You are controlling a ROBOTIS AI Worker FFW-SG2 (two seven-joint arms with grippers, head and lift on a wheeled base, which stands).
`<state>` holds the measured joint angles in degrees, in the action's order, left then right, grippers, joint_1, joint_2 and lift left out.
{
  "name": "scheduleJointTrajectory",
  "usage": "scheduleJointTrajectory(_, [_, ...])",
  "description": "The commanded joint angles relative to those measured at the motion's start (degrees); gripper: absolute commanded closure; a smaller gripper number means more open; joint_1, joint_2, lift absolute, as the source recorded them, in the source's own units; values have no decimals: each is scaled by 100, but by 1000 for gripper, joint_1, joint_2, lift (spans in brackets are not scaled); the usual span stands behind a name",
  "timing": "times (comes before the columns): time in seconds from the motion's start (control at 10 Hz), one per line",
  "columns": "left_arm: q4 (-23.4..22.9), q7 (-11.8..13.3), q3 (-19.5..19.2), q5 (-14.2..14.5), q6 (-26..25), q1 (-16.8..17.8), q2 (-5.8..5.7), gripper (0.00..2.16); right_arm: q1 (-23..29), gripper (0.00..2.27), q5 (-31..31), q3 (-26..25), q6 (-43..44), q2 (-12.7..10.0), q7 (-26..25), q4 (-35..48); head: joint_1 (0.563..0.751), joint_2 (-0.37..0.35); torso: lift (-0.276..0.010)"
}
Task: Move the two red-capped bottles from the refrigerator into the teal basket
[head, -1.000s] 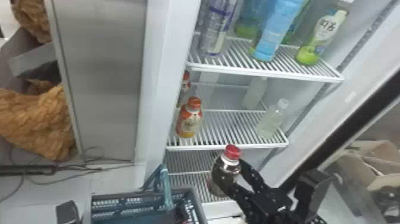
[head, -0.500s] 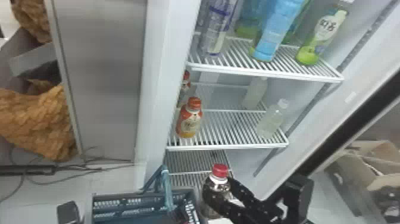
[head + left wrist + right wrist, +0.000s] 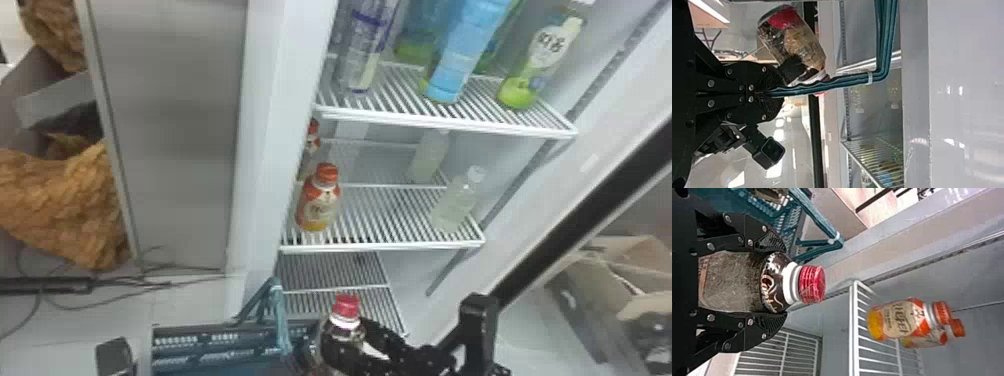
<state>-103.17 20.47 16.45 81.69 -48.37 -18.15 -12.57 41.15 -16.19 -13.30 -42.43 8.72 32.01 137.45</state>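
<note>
Lower and farther left than a moment ago, the right claw (image 3: 345, 347) grasps a dark red-capped bottle (image 3: 347, 309) around its body, just beside the teal basket (image 3: 210, 327). Clenched, the left claw (image 3: 115, 356) grips the basket's handle (image 3: 281, 315). Beyond the right claw, two orange-capped bottles (image 3: 318, 202) stand on a shelf (image 3: 385, 246).

The right gripper (image 3: 345, 346) holds a bottle with black label and ribbed red cap (image 3: 730, 282), and both its black fingers press on the sides. Near one finger there is the teal plastic basket of open lattice (image 3: 764, 212), with its teal bar handle (image 3: 816, 221). On a white wire shelf (image 3: 854, 325) stands an orange-and-cream bottle with orange cap (image 3: 901, 319), and a similar bottle (image 3: 928, 340), partly covered, is just beside it.
</note>
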Motion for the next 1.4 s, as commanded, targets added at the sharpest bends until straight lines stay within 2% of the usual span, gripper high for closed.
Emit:
scheduleJointTrajectory(0.0, [2,1,0,1,0,2,0,1142,-122,691,-83,51,-88,42,95,-153,695,-350,-228])
scheduleJointTrajectory(0.6, [2,1,0,1,0,-12,0,1142,-276,682,-677,359,-425,174,192,-435,695,-350,-228])
scheduleJointTrajectory(0.9, [2,1,0,1,0,-12,0,1142,-375,320,-894,485,-636,235,201,-632,695,-350,-228])
scheduleJointTrajectory(1.1, [2,1,-11,12,0,-26,0,1142,-375,233,-860,485,-496,226,236,-632,695,-350,-228])
scheduleJointTrajectory(1.3, [2,9,-11,12,0,-26,0,1142,-375,231,-666,462,-4,200,315,-632,695,-350,-228])
